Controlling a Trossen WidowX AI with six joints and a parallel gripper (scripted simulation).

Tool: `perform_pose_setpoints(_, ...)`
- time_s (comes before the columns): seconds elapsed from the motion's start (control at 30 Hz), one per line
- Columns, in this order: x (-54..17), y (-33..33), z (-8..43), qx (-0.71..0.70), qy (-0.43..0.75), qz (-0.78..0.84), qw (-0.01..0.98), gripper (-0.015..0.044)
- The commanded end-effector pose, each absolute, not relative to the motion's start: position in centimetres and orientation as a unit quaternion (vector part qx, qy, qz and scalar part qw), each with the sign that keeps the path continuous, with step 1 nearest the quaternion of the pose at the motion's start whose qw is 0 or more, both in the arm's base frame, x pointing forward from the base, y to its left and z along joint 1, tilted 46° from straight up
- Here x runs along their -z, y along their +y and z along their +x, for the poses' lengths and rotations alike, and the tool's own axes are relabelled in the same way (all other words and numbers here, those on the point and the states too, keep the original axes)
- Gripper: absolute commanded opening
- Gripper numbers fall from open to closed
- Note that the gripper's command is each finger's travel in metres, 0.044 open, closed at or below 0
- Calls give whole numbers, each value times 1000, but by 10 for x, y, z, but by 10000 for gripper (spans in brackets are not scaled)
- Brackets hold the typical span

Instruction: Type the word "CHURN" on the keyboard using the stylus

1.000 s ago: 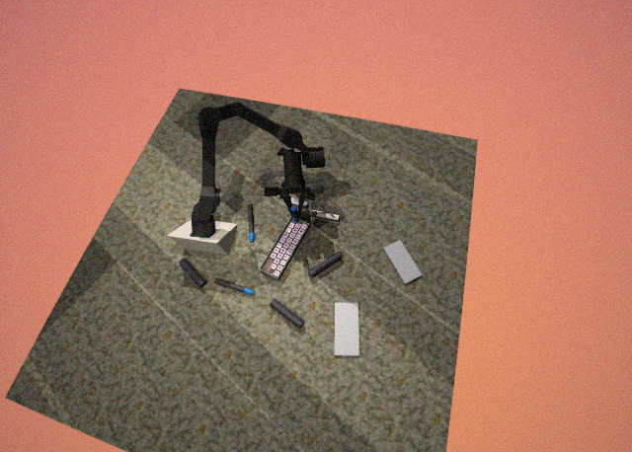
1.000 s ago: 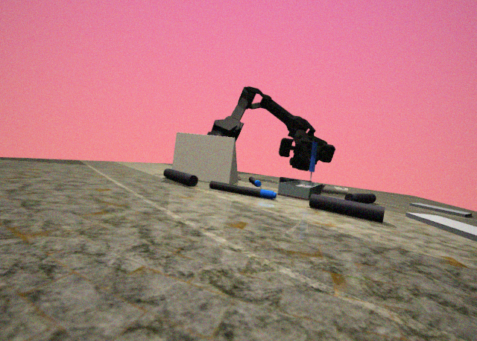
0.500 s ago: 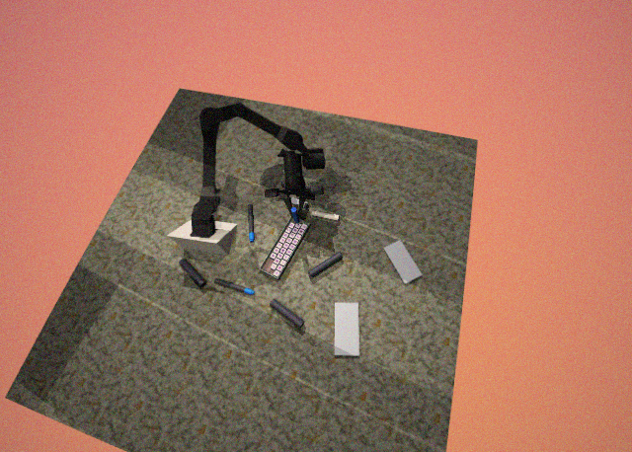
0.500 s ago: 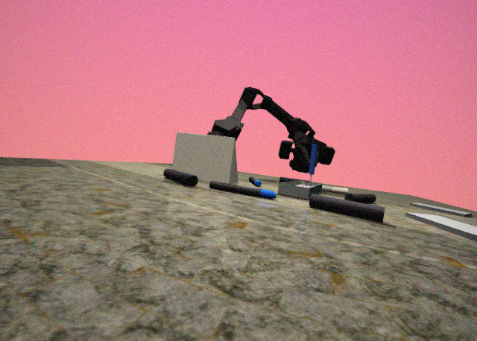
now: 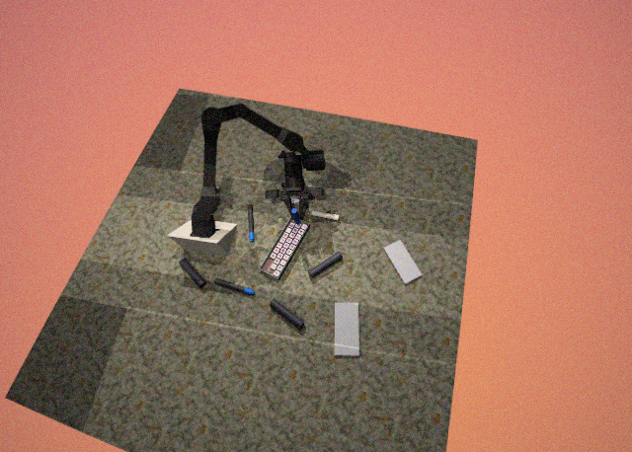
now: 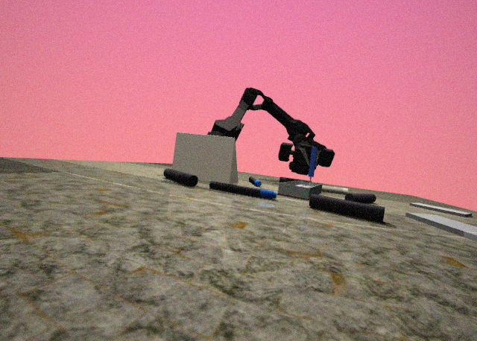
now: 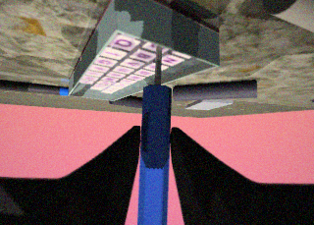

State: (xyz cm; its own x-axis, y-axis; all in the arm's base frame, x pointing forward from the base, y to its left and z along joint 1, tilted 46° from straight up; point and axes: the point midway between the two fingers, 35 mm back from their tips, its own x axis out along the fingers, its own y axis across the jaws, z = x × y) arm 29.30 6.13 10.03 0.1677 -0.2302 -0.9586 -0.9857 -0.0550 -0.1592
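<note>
My gripper (image 5: 298,213) (image 7: 155,133) is shut on the blue stylus (image 5: 294,213) (image 6: 312,162) (image 7: 156,186), held upright with its thin grey tip downward. The keyboard (image 5: 287,248) (image 6: 294,188) (image 7: 196,48) is a raised dark block with pale keys and purple letters, lying diagonally below. The tip is at the top of its end nearest the gripper, over a key partly hidden behind it, beside the keys that look like B (image 7: 143,54) and N (image 7: 170,59). I cannot tell whether that key is pressed down.
A pale rod (image 5: 325,215) (image 6: 335,190) lies beside the gripper. Blue-tipped black pens (image 5: 250,221) (image 5: 232,286) and dark cylinders (image 5: 325,264) (image 5: 286,313) (image 5: 192,272) lie around the keyboard. Two grey slabs (image 5: 402,262) (image 5: 347,329) lie farther right. The arm stands on a pale block (image 6: 203,156).
</note>
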Motion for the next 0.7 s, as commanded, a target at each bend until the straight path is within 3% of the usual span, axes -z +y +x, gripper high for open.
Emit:
perform_pose_setpoints(0.0, -98, 62, 293, -401, 505, -604, 467, 81)
perform_pose_setpoints(0.67, -108, 52, 293, -401, 506, -604, 467, 81)
